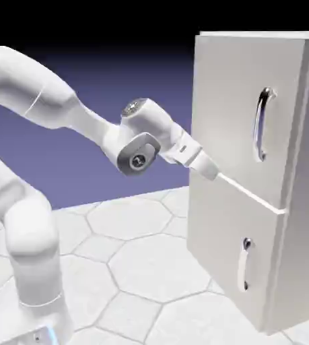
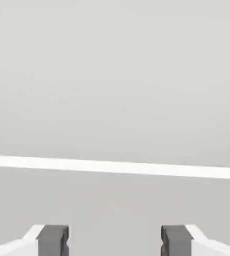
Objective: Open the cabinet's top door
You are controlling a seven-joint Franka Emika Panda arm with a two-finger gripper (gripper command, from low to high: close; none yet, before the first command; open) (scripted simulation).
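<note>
The light-grey cabinet (image 1: pixel 303 202) stands at the right of the exterior view. Its top door (image 1: pixel 227 101) is flush and carries a long curved silver handle (image 1: pixel 263 124). My gripper (image 1: pixel 213 173) points at the cabinet front near its left edge, just at the pale seam (image 1: pixel 251 194) between the two doors and well left of and below the handle. In the hand view, flat grey door panel fills the picture, crossed by the seam (image 2: pixel 115 167). The two grey fingertips (image 2: pixel 52 241) stand wide apart, so the gripper (image 2: pixel 114 242) is open with nothing between them. No handle shows in the hand view.
Below the seam sits the shorter lower door (image 1: pixel 217 236) with its small silver handle (image 1: pixel 244 264). The white arm (image 1: pixel 83 121) reaches in from the left over a pale hexagon-tiled floor (image 1: pixel 130 269).
</note>
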